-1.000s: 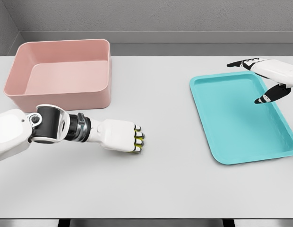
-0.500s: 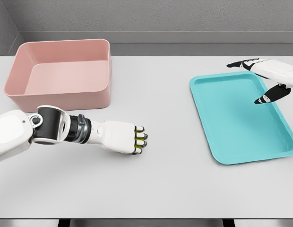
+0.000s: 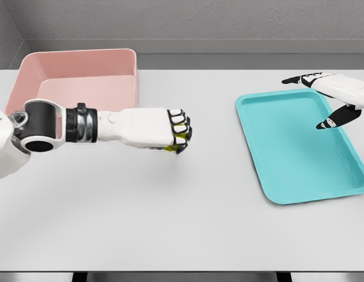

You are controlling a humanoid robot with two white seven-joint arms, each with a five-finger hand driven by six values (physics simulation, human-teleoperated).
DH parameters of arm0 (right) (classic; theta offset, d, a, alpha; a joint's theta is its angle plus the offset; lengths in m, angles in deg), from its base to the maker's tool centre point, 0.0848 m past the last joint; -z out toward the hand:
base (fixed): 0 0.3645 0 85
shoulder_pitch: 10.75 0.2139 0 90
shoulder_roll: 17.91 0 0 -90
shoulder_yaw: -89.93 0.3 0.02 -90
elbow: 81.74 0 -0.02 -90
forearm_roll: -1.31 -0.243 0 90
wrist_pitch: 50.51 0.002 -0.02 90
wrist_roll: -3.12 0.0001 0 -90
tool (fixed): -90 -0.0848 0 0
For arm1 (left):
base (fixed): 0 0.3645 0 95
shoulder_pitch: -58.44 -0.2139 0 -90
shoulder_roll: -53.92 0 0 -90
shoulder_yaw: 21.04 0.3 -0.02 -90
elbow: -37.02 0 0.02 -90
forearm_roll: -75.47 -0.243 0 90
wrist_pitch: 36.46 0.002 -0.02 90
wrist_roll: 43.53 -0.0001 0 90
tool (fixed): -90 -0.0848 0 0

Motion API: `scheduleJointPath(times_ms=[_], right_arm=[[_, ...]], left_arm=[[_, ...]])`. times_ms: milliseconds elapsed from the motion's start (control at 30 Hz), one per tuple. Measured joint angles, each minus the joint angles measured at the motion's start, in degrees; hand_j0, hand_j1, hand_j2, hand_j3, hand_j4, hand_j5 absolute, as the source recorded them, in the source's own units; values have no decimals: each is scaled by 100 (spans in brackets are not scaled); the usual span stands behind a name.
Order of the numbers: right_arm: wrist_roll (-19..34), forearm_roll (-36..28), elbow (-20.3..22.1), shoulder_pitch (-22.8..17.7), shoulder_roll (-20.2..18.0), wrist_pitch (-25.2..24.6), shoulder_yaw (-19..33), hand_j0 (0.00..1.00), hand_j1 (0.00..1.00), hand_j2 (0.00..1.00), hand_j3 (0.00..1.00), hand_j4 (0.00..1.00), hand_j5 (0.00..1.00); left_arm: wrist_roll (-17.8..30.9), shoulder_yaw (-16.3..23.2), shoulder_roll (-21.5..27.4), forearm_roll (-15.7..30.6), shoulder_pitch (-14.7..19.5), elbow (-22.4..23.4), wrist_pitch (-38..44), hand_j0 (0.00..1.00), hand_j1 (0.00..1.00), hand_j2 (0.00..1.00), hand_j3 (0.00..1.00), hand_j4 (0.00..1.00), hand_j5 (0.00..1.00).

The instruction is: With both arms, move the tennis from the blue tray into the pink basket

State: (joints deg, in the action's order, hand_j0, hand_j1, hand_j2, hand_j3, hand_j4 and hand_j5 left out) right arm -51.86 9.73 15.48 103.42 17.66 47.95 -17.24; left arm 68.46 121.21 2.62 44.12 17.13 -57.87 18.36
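Lifting higher than before, the left hand (image 3: 170, 129) has moved up toward the middle of the table (image 3: 188, 217), its fingers curled tight around the yellow-green tennis ball (image 3: 179, 141), which only peeks out below them. The right hand (image 3: 329, 97) has stayed over the far right edge of the blue tray (image 3: 299, 170), fingers spread and holding nothing. The pink basket (image 3: 82, 76) sits at the far left corner. The table is pale grey, with a grey wall behind.

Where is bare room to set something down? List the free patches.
Free: the table strip along the near edge, and the middle between the left hand and blue tray. The tray floor and pink basket floor are bare. Crowded: in front of the basket, where the left arm reaches across.
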Motion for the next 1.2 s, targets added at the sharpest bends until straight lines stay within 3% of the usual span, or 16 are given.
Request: scheduleJointPath(times_ms=[200, 367, 500, 633, 967, 1000, 1100, 1133, 1167, 1200], right_arm=[[0, 0, 2, 0, 0, 0, 1, 100, 100, 100, 100, 100, 100], [0, 0, 4, 0, 0, -1, -1, 100, 100, 100, 100, 100, 100], [0, 0, 2, 0, 0, -1, 0, 100, 100, 100, 100, 100, 100], [0, 0, 1, 0, 0, -2, 1, 100, 100, 100, 100, 100, 100], [0, 0, -3, 0, 0, -2, 1, 100, 100, 100, 100, 100, 100], [0, 0, -3, 0, 0, -1, 1, 100, 100, 100, 100, 100, 100], [0, 0, -3, 0, 0, -3, -2, 100, 100, 100, 100, 100, 100], [0, 0, -3, 0, 0, -2, -1, 100, 100, 100, 100, 100, 100], [0, 0, -3, 0, 0, -2, -2, 100, 100, 100, 100, 100, 100], [0, 0, -3, 0, 0, -1, -1, 100, 100, 100, 100, 100, 100]], left_arm=[[14, -962, -484, 21, -18, 775, 1, 0, 0, 0, 0, 0, 0], [58, -1478, -685, -131, -9, 1997, -2, 0, 0, 0, 0, 0, 0], [62, -1667, -673, -191, -35, 2678, -8, 0, 0, 0, 0, 0, 0], [62, -1922, -520, -199, -237, 2886, -11, 0, 0, 0, 0, 0, 0], [70, -2110, -522, -484, -53, 3745, -4, 4, 4, 4, 4, 4, 4], [71, -2109, -547, -536, -44, 3810, -5, 7, 7, 7, 7, 7, 7], [70, -2101, -600, -607, -9, 3972, 0, 41, 41, 41, 41, 41, 41], [69, -2096, -608, -623, 0, 4005, 0, 61, 61, 61, 61, 61, 61], [68, -2093, -614, -632, 26, 4028, 1, 88, 88, 88, 88, 88, 88], [67, -2091, -619, -638, 26, 4044, 2, 99, 99, 99, 99, 99, 99]])
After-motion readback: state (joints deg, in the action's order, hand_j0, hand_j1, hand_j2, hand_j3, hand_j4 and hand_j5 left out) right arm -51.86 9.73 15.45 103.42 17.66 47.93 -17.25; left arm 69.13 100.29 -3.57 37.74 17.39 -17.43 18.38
